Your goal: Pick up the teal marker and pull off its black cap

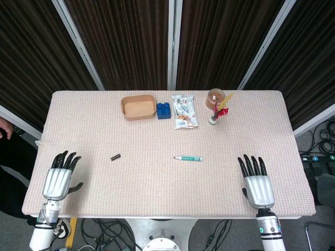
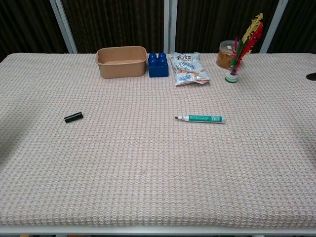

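The teal marker lies uncapped on the table's middle, its tip pointing to the robot's left. Its black cap rests alone on the cloth further left. My left hand hovers at the near left table edge, fingers spread, holding nothing. My right hand is at the near right edge, fingers also spread and empty. Both hands are well apart from marker and cap. Only a fingertip of my right hand appears in the chest view.
Along the far side stand a tan tray, a blue block, a snack packet, a jar and a feathered shuttlecock.
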`<state>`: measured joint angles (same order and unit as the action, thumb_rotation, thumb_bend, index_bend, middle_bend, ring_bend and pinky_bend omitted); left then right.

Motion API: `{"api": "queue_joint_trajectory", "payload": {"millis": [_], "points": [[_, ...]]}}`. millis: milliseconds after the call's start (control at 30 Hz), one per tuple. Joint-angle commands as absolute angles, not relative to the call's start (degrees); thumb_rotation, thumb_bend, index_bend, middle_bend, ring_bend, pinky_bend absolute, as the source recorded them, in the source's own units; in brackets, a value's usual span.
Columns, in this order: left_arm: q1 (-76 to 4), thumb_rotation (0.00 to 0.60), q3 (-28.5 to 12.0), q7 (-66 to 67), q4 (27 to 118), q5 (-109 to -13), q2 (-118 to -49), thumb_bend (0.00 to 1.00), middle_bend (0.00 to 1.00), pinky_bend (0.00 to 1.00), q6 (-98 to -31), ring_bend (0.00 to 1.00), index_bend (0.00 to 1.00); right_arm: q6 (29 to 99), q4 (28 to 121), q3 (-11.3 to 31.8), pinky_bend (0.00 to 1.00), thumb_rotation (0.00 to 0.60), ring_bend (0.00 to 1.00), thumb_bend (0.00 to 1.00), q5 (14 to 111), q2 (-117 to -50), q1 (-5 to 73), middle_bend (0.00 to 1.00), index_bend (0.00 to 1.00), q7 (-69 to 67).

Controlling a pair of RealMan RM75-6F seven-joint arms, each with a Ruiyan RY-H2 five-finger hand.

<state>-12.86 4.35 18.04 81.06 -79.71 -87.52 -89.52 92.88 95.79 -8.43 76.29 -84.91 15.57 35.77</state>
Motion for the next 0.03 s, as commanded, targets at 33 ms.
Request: {"api": "queue_joint_trajectory", "payload": {"millis": [33], "points": [[-10.7,0.559,5.0,15.8,80.9,-80.9,-87.1,0.02,0.12,0.12,-91.2,0.06,0.19,92.3,92.7,-8.7,0.00,0.600,0.00,0.06,77.3,-85.5,13.3,0.02,0.00,33.3]]}}
